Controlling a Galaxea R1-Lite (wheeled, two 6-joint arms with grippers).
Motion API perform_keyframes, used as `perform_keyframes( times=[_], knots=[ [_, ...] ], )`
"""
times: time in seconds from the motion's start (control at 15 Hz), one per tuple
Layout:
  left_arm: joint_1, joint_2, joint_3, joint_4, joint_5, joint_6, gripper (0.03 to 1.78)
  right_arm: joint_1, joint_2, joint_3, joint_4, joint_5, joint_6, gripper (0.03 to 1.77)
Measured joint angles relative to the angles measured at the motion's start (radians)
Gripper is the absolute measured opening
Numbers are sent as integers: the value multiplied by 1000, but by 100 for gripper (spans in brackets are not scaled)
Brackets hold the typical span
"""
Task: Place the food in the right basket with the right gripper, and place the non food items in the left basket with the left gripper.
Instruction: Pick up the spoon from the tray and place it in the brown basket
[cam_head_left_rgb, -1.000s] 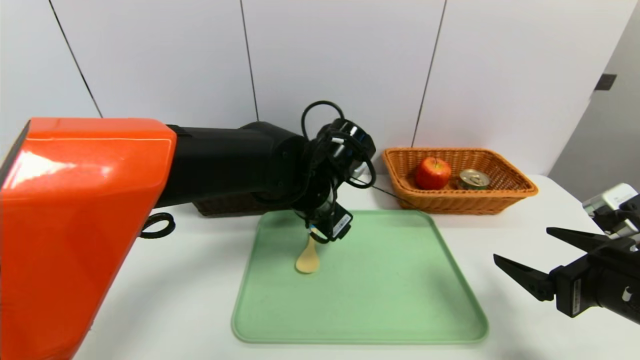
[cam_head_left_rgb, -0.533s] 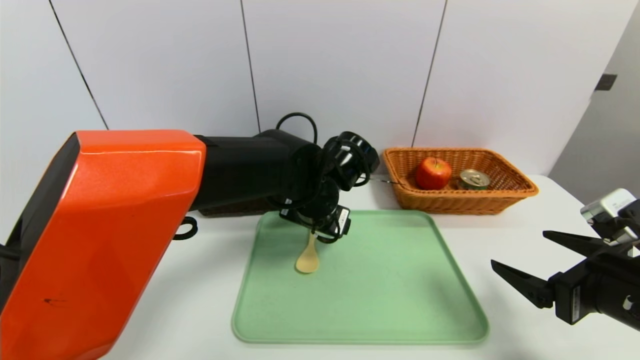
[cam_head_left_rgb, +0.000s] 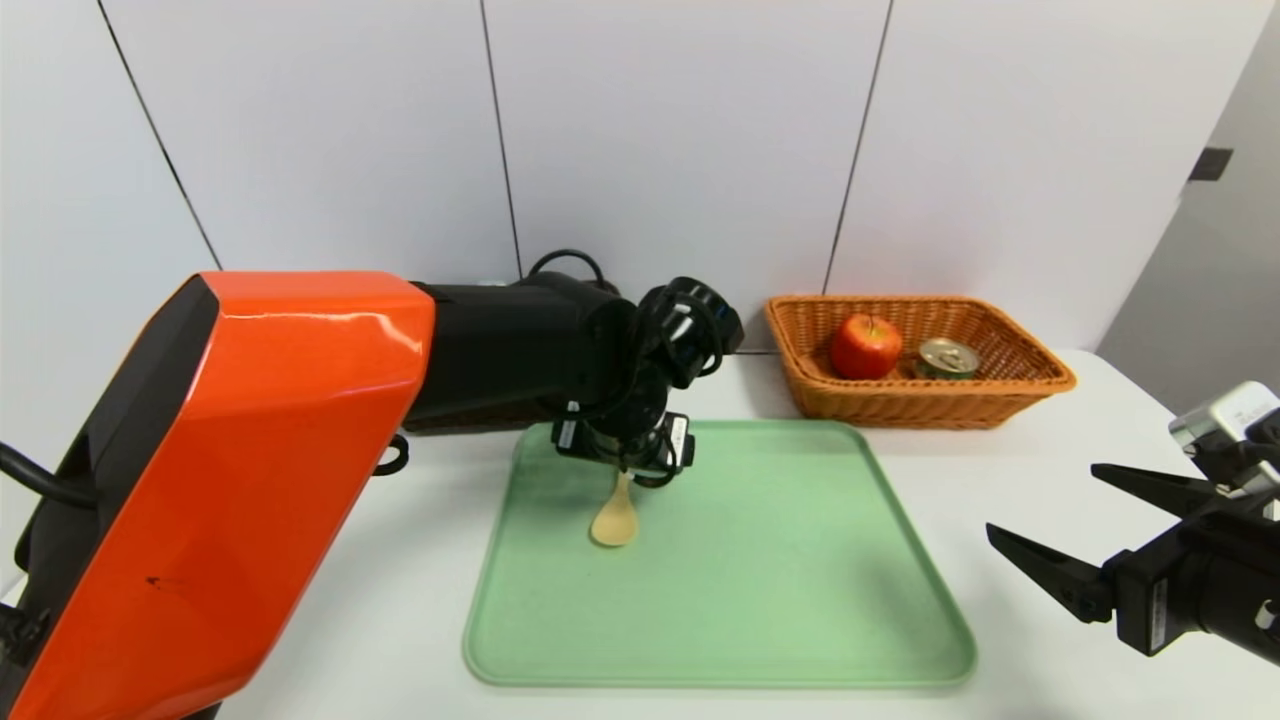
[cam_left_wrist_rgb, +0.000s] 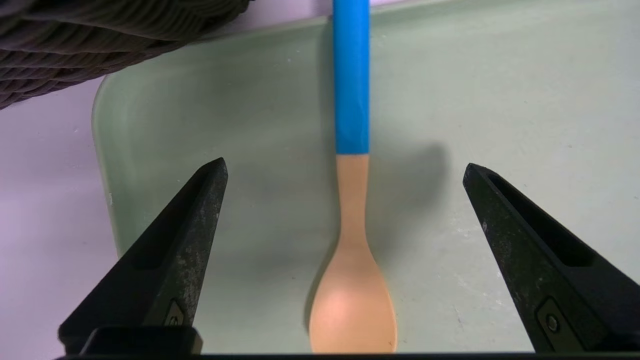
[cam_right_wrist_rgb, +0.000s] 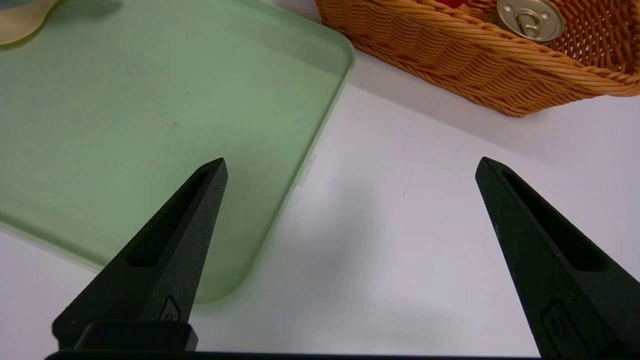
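Our left gripper (cam_left_wrist_rgb: 345, 162) is down at the far left part of the green tray (cam_head_left_rgb: 760, 570), its two black fingers spread wide with the spoon between them. In the left wrist view, we see the spoon (cam_left_wrist_rgb: 353, 250) lying on the tray, in line with the gap: one finger stands to each side of it, and neither touches it. The spoon's blue handle runs toward the far edge of the tray, while its yellowish, rounded head points back toward us. From our head we see mostly that head, since the left wrist covers the handle. The dark brown basket (cam_left_wrist_rgb: 100, 45) sits just beyond the tray's far left corner, largely hidden from our head by the left arm (cam_head_left_rgb: 500, 350). Past the tray's far right corner, we have the orange wicker basket (cam_head_left_rgb: 900, 405), with the red apple (cam_head_left_rgb: 866, 347) in its left part and the short tin (cam_head_left_rgb: 947, 359) beside it, gold pull-tab lid up. Our right gripper (cam_head_left_rgb: 1040, 497) waits over the white table (cam_head_left_rgb: 1010, 440) to the right of the tray, well apart from the spoon, its fingers also wide and empty.
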Motion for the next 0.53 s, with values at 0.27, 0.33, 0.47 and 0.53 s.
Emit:
perform_keyframes(
  times=[0.27,0.33,0.47,0.53],
  knots=[
    [21,19,0,-4,-20,-27,168,0,-4,5,0,0,0,171],
    [23,23,0,-2,-24,-42,169,-1,-5,5,0,0,0,171],
    [27,29,0,-8,-27,-44,169,0,-5,1,0,0,1,171],
    [25,30,0,-9,-30,-44,169,0,-5,-2,-1,0,2,171]
  ],
)
